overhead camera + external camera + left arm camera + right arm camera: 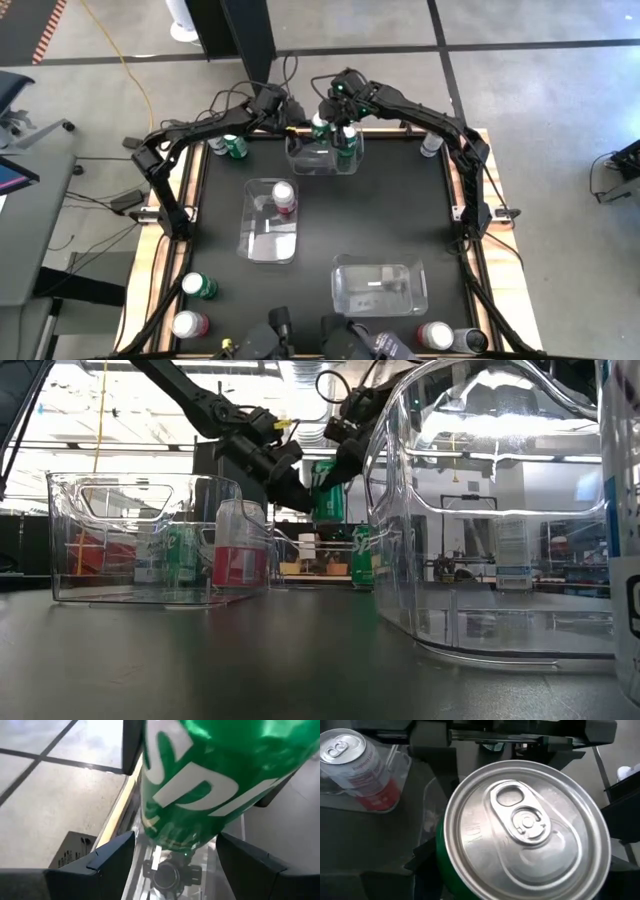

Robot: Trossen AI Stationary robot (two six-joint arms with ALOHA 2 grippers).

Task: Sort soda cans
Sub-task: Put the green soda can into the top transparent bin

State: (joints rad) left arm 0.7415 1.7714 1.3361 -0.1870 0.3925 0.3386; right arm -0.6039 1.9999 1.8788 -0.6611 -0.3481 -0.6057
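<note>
A green soda can (320, 126) (328, 495) hangs roughly upright over the clear bin (300, 165) at the table's far middle. Another green can (346, 140) (362, 555) stands in that bin. My left gripper (305, 125) (177, 855) comes at the hanging can from the left. My right gripper (335, 118) (525, 870) comes at it from the right and above. Both are shut on it. The right wrist view shows its silver top (527, 830). My left gripper has the green can's lower end (175, 840) between its two fingers (115, 857). They slant down from the table's left side. The can stands up out of the fingers, clear of the bin. My right gripper pinches the can's sides just below the top rim (442, 855), slanting down from the right. The can itself hides the pads.
A clear bin (255, 240) left of centre holds a red can (285, 197) (238, 550). Another clear bin (345, 290) stands near the front. Loose cans stand at the far left (232, 147), far right (430, 145), near left (198, 286) and near right (435, 335).
</note>
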